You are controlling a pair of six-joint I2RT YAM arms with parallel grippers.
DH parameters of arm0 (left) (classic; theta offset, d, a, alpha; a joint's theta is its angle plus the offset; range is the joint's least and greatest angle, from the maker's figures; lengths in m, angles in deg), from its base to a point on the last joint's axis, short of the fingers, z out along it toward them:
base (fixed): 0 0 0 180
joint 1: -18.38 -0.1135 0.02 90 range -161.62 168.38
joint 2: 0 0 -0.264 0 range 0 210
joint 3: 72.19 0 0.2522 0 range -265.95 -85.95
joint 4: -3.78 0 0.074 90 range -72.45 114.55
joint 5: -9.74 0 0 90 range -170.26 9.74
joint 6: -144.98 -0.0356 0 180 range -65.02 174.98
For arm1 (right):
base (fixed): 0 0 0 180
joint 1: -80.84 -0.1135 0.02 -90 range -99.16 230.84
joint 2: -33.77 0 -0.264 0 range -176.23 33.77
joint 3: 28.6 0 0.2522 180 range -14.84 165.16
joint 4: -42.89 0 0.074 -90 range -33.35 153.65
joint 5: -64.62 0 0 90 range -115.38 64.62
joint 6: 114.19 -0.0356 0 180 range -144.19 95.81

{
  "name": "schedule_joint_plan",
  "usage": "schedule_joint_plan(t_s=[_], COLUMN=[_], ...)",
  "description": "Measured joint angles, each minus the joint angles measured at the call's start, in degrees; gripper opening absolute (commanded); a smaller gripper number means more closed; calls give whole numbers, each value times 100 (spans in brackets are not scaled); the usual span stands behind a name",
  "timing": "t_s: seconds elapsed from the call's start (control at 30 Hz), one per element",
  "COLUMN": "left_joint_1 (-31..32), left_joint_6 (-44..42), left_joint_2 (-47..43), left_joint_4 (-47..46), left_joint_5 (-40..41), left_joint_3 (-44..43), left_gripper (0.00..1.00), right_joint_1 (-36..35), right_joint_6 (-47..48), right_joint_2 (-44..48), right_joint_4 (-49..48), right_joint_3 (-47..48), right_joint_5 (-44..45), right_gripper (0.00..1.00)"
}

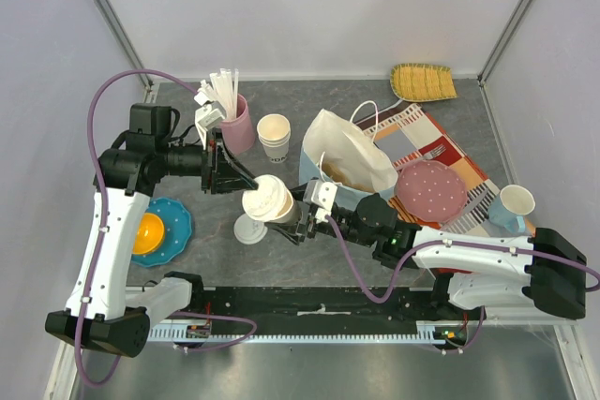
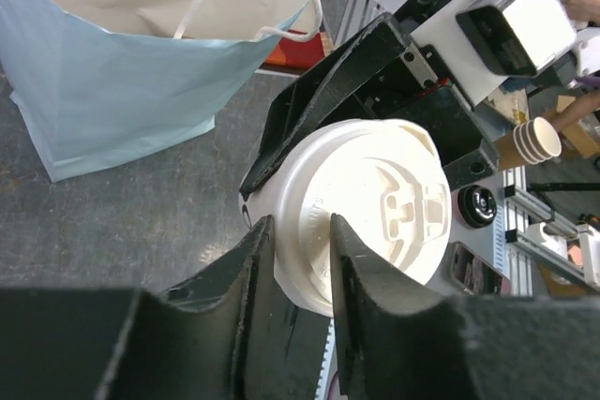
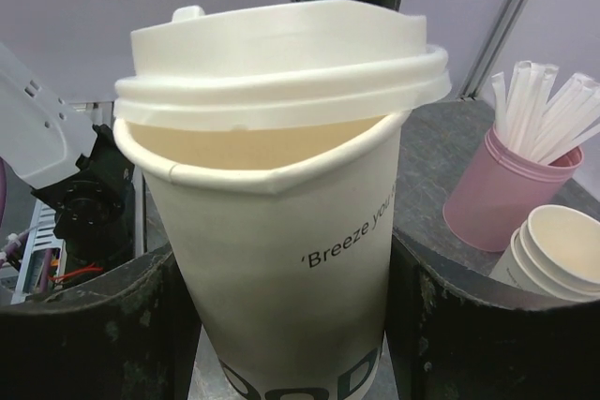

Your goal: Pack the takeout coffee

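grey table, near its middle: the right gripper clamps a small white paper cup by its sides, beside a pale blue paper bag. the left gripper pinches its round white plastic lid, which sits crooked.

Left arm: base at near left, white link rising along left side, elbow high, black forearm reaching right toward centre. Left end effector: turned sideways, two black fingers astride rim of lid, closed against it. Right arm: lying low, stretched leftward from near-right base, wrist at centre. Right end effector: one finger each side of takeout coffee, clamped on lower cup wall, cup tilted. Both end effectors meet at same cup from opposite sides.
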Motion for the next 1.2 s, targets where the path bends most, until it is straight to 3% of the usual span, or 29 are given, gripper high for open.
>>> schedule_joint_plan(t_s=[0.07, 0.17, 0.73, 0.9, 1.2], left_joint_1=[0, 0, -28, -308, -1097], left_joint_6=[7, 17, 136, 426, 439], left_joint_2=[7, 7, 74, 63, 302], left_joint_4=[4, 9, -131, -511, -1012], left_joint_5=[-66, -179, -269, 765, 1818], left_joint_3=[-20, -63, -236, -98, 1478], left_gripper=[12, 2, 2, 2, 2], right_joint_1=[0, 4, 15, 15, 15], right_joint_6=[0, 0, -55, -160, -216], right_joint_2=[7, 24, 188, 195, 824], right_joint_4=[24, 92, 83, 50, 774], right_joint_3=[-4, -61, -472, -608, -789], right_joint_5=[9, 94, 264, 256, 188], right_gripper=[69, 70, 69, 69, 68])
